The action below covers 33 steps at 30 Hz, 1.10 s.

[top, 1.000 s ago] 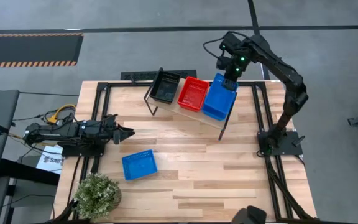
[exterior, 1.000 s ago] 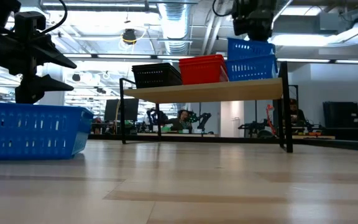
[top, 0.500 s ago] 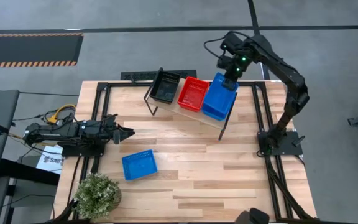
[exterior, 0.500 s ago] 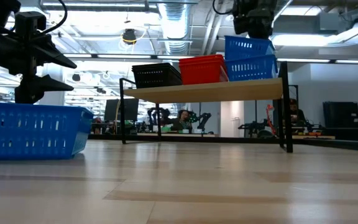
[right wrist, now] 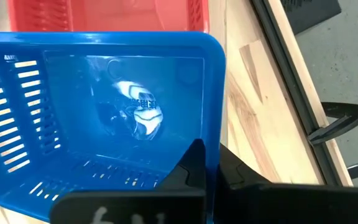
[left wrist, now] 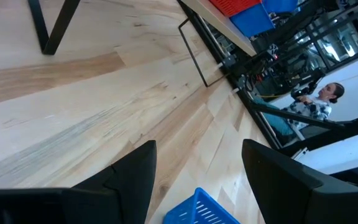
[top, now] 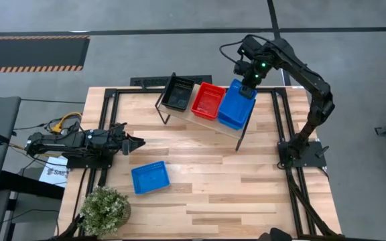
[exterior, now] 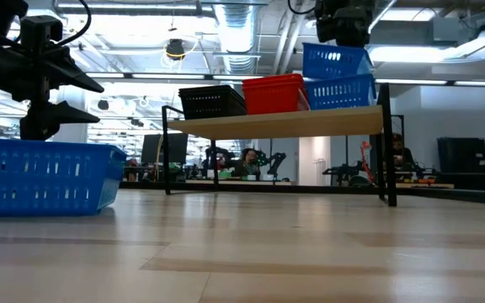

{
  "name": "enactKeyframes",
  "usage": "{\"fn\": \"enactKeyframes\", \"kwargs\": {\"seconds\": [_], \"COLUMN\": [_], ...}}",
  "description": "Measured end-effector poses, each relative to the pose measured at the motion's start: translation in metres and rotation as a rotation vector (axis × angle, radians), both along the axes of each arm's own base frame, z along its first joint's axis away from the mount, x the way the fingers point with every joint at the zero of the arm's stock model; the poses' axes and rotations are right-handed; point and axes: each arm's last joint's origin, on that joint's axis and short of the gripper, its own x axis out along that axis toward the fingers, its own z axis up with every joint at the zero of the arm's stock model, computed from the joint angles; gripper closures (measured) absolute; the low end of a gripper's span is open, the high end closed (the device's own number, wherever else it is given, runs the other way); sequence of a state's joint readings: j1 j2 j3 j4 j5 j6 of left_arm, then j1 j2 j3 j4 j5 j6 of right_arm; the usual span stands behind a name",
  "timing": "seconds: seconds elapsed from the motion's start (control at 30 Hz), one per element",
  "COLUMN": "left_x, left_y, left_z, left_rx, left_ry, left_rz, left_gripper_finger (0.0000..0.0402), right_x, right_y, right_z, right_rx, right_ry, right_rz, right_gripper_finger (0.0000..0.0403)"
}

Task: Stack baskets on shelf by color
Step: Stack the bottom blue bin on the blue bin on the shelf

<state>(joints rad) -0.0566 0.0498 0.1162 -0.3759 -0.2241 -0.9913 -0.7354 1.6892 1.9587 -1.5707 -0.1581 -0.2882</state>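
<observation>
**Blue basket held tilted over the shelf's right end**

High view first: the right gripper point(top: 248, 79) sits at the far rim of a blue basket point(top: 236, 104), its fingertips buried against the plastic, so the grip is hard to make out here. That basket lies over the right end of the shelf point(top: 210, 122), with the red basket point(top: 208, 100) just beside it and the black basket point(top: 179, 92) at the left end. How many baskets are stacked in each pile cannot be told from above. A second blue basket point(top: 150, 177) lies alone on the slatted table point(top: 246, 194), near a potted plant point(top: 104, 208). The left gripper point(top: 134, 143) waits low at the table's left edge, fingers spread apart.

Low view: the held basket point(exterior: 338, 59) hangs tilted above another blue one point(exterior: 341, 89) on the shelf board point(exterior: 276, 124); a second ago it sat nearly square, now its left side has lifted. The gripper's top is cut off. Behind, a workshop with ceiling ducts, and people at benches.

Left wrist view: bare wood, a corner of the lone blue basket point(left wrist: 199, 210), a seated person point(left wrist: 319, 106) far off.

Right wrist view: the fingers point(right wrist: 194, 163) are pinched on the blue basket's wall point(right wrist: 211, 112), red mesh point(right wrist: 104, 14) beyond.
</observation>
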Motion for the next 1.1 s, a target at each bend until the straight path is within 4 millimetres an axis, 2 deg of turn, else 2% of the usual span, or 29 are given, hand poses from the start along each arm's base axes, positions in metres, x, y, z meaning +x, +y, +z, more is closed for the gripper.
{"fn": "enactKeyframes", "kwargs": {"seconds": [0.33, 0.73, 0.93, 1.1], "left_x": [0.000, 0.000, 0.000, 0.000], "left_y": [0.000, 0.000, 0.001, 0.001], "left_z": [0.000, 0.000, 0.000, 0.000], "left_rx": [0.012, 0.018, 0.029, 0.056], "left_ry": [0.002, 0.004, 0.004, 0.009], "left_rz": [-0.004, -0.003, 0.016, 0.019], "left_gripper_finger": [0.0177, 0.0177, 0.0177, 0.0177], "right_x": [-0.018, -0.025, -0.040, -0.053], "right_y": [0.019, 0.025, 0.038, 0.050], "right_z": [0.023, 0.030, 0.042, 0.025], "right_rx": [-0.045, -0.060, -0.088, -0.050], "right_ry": [-0.067, -0.089, -0.134, -0.076], "right_rz": [-0.029, -0.041, -0.062, -0.083], "right_gripper_finger": [0.0393, 0.0392, 0.0392, 0.0392]}}
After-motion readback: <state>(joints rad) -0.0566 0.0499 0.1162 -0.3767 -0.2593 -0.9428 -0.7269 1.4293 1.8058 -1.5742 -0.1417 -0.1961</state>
